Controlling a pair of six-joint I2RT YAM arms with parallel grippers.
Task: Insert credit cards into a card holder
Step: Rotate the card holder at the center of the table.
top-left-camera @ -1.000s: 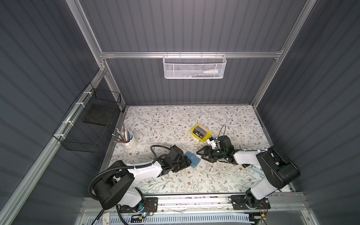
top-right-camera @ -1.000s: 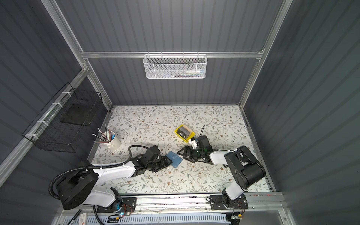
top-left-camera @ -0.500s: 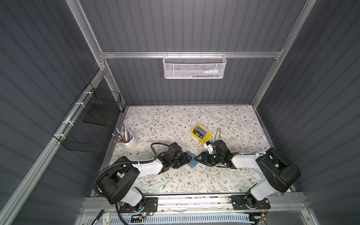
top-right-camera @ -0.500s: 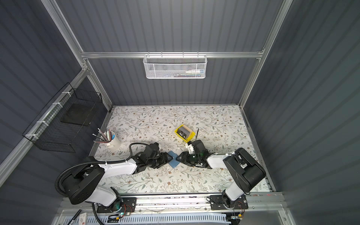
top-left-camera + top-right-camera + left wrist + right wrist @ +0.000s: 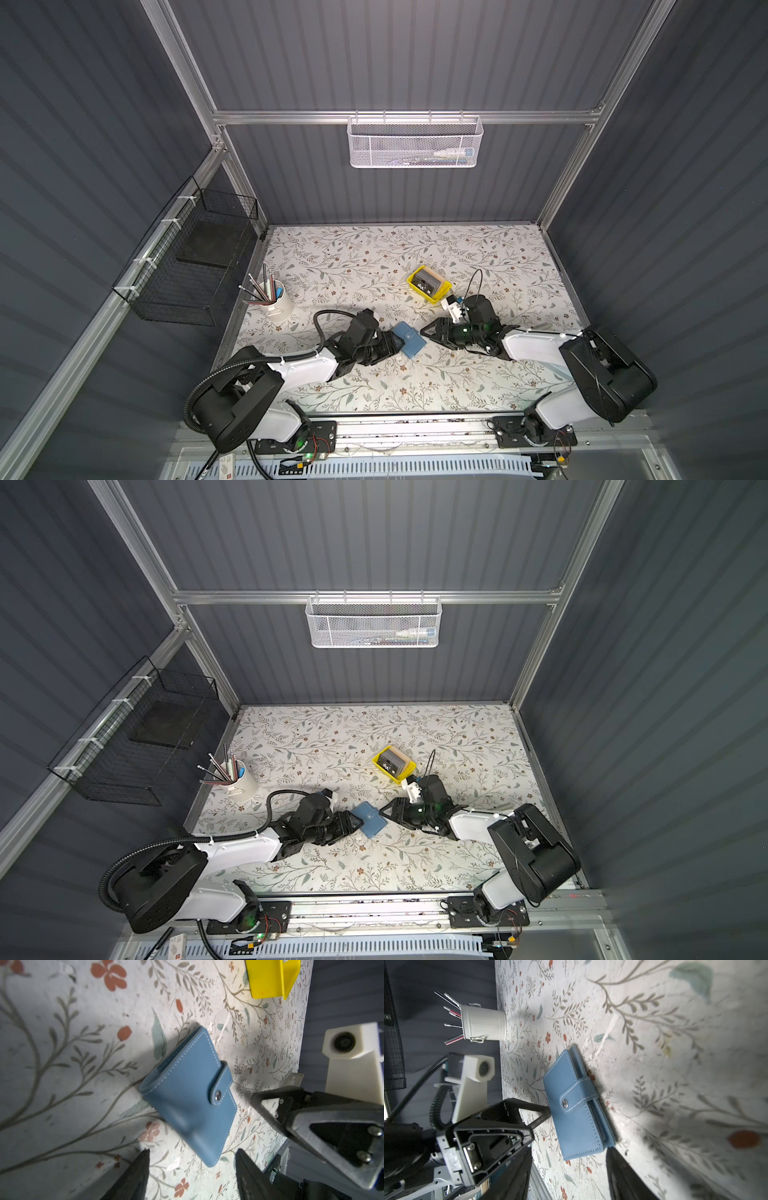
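While both top views give only a flat blue patch for the card holder (image 5: 409, 341) (image 5: 370, 818), we get its detail from the wrist views: grained leather-like cover, white stitching along the edges, and a strap shut over the front with a round metal snap (image 5: 218, 1095) (image 5: 565, 1103). It lies closed and flat on the floral table (image 5: 374, 257), near the middle of the front half. The right wrist view also shows its layered page edges. We see the left gripper (image 5: 395, 345) at 9 o'clock of it and the right gripper (image 5: 428, 332) at 3 o'clock, both low on the table. Each has its fingers spread wide and grips nothing, and each wrist view shows a corner of the holder between that gripper's own fingertips. Only the top views show the credit cards (image 5: 428, 282) (image 5: 392, 762), black with white lettering, stacked in the glossy yellow tray (image 5: 441, 296) at 1 o'clock of the holder. The left wrist view catches just the tray's outer wall (image 5: 270, 978). A white ribbed cup of pencils (image 5: 278, 305) (image 5: 483, 1022) stands at 10 o'clock.
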